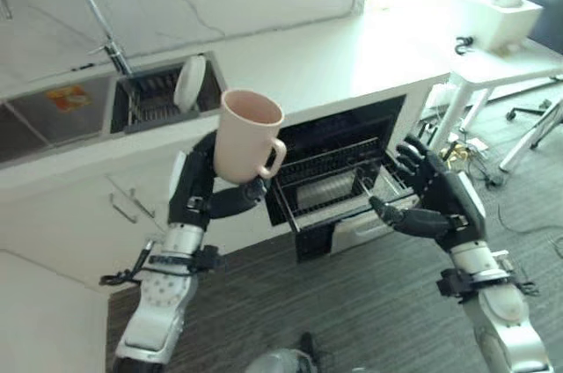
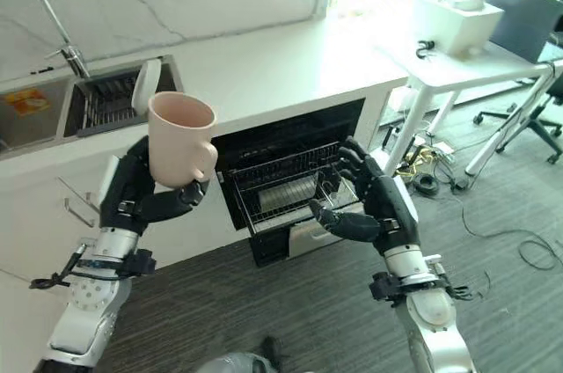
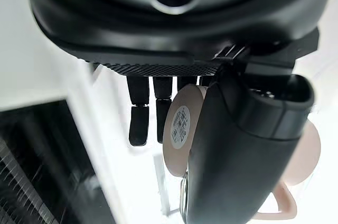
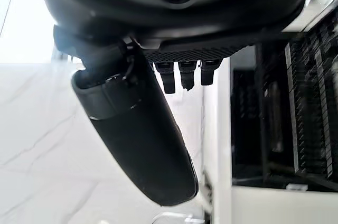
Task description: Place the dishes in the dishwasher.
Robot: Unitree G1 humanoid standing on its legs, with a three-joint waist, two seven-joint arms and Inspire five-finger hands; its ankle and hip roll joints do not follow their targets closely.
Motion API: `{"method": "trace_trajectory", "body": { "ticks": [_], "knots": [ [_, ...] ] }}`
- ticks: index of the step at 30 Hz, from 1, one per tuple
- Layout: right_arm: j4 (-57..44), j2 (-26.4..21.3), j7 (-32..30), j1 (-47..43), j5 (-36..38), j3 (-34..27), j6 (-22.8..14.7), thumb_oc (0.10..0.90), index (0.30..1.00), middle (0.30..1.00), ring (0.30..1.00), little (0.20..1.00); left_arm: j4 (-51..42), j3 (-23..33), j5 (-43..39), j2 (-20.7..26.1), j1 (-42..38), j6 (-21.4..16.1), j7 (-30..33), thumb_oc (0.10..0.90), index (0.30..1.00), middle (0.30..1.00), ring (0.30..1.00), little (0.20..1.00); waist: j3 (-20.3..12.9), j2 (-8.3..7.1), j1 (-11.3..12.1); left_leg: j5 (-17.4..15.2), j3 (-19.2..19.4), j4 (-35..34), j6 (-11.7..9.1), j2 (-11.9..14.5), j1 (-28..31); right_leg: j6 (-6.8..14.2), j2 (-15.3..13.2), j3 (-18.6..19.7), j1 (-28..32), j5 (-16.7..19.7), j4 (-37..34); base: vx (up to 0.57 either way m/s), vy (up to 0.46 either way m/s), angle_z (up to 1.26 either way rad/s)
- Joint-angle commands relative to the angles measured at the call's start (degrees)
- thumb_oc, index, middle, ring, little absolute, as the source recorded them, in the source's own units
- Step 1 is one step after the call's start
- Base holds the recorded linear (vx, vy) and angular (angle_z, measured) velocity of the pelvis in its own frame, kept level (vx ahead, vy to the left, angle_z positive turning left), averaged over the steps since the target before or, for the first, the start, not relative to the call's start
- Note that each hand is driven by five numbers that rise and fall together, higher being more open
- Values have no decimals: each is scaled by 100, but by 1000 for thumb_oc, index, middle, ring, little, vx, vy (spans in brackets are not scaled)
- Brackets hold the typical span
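Left robot hand (image 1: 222,198): gripping the pink mug (image 1: 246,137) upright, left of the dishwasher rack (image 1: 339,181).
Right robot hand (image 1: 433,200): fingers spread, seemingly just clear of the rack's right end.

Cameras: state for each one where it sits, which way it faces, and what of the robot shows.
Left eye: head, looking down at mug in left hand, dishwasher rack, right hand.
Right eye: same scene, slightly offset.
Left wrist: along left hand, mug's base in its grip.
Right wrist: along right hand, toward the rack.
All four share the dishwasher rack.
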Motion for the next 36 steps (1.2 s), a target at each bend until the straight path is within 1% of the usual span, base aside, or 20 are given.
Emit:
{"method": "trace_trajectory", "body": {
  "ticks": [1,3,4,6,8,10,11,15,18,19,22,23,25,27,28,29,30,33,35,36],
  "knots": [
    [-372,18,-83,-774,59,-321,-379,800,900,900,900,900,-410,140,67,108,-400,-567,157,400,300,300,300,300,-417,95,157,-302,22,-771,14,-70,360,650,-16,-437,-343,806,-178,174,124,17],
    [-419,68,-88,-776,29,-299,-311,800,900,900,900,900,-390,210,73,150,-346,-642,138,400,300,300,300,300,-389,130,187,-353,-7,-771,42,17,463,845,-72,-835,-185,1394,-178,122,83,10],
    [-433,98,-106,-737,86,-269,-294,800,900,900,900,900,-389,316,89,181,-318,-698,100,400,300,300,300,300,-290,209,211,-402,-103,-771,82,124,601,1014,-232,-1059,-447,1679,540,101,77,-3],
    [-390,174,-34,-694,141,-275,-260,800,900,900,900,900,-386,469,146,231,-296,-740,53,400,300,300,300,300,-215,199,246,-478,-181,-771,145,127,719,1039,-648,-1073,-856,1788,1145,86,23,-4],
    [-340,227,39,-683,209,-277,-262,800,900,900,900,900,-442,528,195,251,-320,-688,80,400,300,300,300,300,-199,153,325,-517,-264,-771,132,125,778,987,-961,-1127,-852,1772,753,100,-134,15],
    [-330,256,50,-686,280,-264,-277,800,900,900,900,900,-489,525,221,276,-352,-648,97,400,300,300,300,300,-178,129,344,-514,-335,-771,67,163,822,961,-1024,-1151,-706,1768,183,126,-343,30],
    [-412,233,-59,-731,364,-215,-204,800,900,900,900,900,-592,358,242,304,-499,-526,109,400,300,300,300,300,-114,-78,292,-557,-462,-771,-115,196,915,1018,-1621,-589,-1206,1571,-178,176,-527,37],
    [-435,317,-138,-915,152,31,-105,800,900,900,900,900,-374,183,369,288,-678,-651,185,400,300,300,300,300,-121,-234,206,-876,-837,-771,-212,332,1067,1339,-2178,309,-1961,2279,-178,274,-547,82],
    [-491,304,-65,-924,225,-5,-49,800,900,900,900,900,-417,308,298,326,-647,-712,43,400,300,300,300,300,-117,-283,229,-993,-1345,-771,-355,623,1201,1440,-2351,638,-2047,2236,-178,322,-668,106],
    [-512,286,-12,-930,273,-45,-23,800,900,900,900,900,-440,331,276,343,-648,-708,45,400,300,300,300,300,-121,-294,229,-1005,-1511,-771,-383,669,1224,1433,-2299,694,-2016,2220,-178,273,-766,116],
    [-429,42,103,-1337,430,-46,236,800,900,900,900,900,-595,398,104,352,-766,-534,112,400,300,300,300,300,-143,-313,333,-647,-1768,-771,-837,1274,1124,1482,-1990,353,-1871,1719,-178,117,-881,80],
    [-427,-32,68,-1487,428,-21,309,800,900,900,900,900,-607,375,136,318,-804,-526,181,400,300,300,300,300,-150,-318,313,-490,-1684,-771,-952,1514,1052,1406,-1832,259,-1916,1640,-178,-43,-918,44],
    [-511,-44,-37,-1485,563,-37,327,800,900,900,900,900,-630,298,87,273,-870,-580,221,400,300,300,300,300,-126,-295,255,25,-1163,-771,-1048,1981,724,1225,-1658,-71,-1896,1469,-178,-82,-718,76],
    [-594,14,-4,-1061,564,-185,44,800,900,900,900,900,-550,287,69,142,-746,-818,-36,400,300,300,300,300,-162,-182,9,798,211,-771,-1201,2706,383,1023,-1667,-973,-1754,1311,-178,-124,-637,119],
    [-598,-17,-6,-950,605,-203,-48,800,900,900,900,900,-505,228,88,121,-712,-904,-9,400,300,300,300,300,-153,-120,-34,829,635,-771,-1227,2679,446,949,-1650,-1362,-1614,1202,-178,-105,-480,146],
    [-550,-51,-2,-938,595,-195,-96,800,900,900,900,900,-479,220,61,136,-676,-954,24,400,300,300,300,300,-142,-87,-30,681,699,-771,-1173,2491,483,931,-1619,-1456,-1575,1169,-178,-46,-402,149],
    [-452,-93,6,-961,594,-184,-130,800,900,900,900,900,-470,239,-25,188,-618,-971,64,400,300,300,300,300,-148,-55,-9,407,711,-771,-1072,2132,544,919,-1559,-1472,-1561,1133,-178,-2,-306,91],
    [-413,-32,-171,-956,592,-148,-61,800,900,900,900,900,-573,327,-181,188,-429,-948,-76,400,300,300,300,300,-113,41,199,-77,109,-771,-759,952,589,888,-1321,-1204,-1459,1005,-178,75,-228,-50],
    [-475,174,-357,-1013,382,-2,51,800,900,900,900,900,-657,308,-110,138,-264,-940,-136,400,300,300,300,300,-104,183,287,-316,-165,-771,-494,321,614,917,-1081,-969,-1481,1095,-178,143,-120,-77],
    [-497,298,-497,-1060,223,96,101,800,900,900,900,900,-653,262,-88,103,-290,-896,-179,400,300,300,300,300,-120,193,274,-404,-113,-771,-405,241,661,933,-1033,-970,-1494,1169,-178,141,-93,-37]
  ]
}}
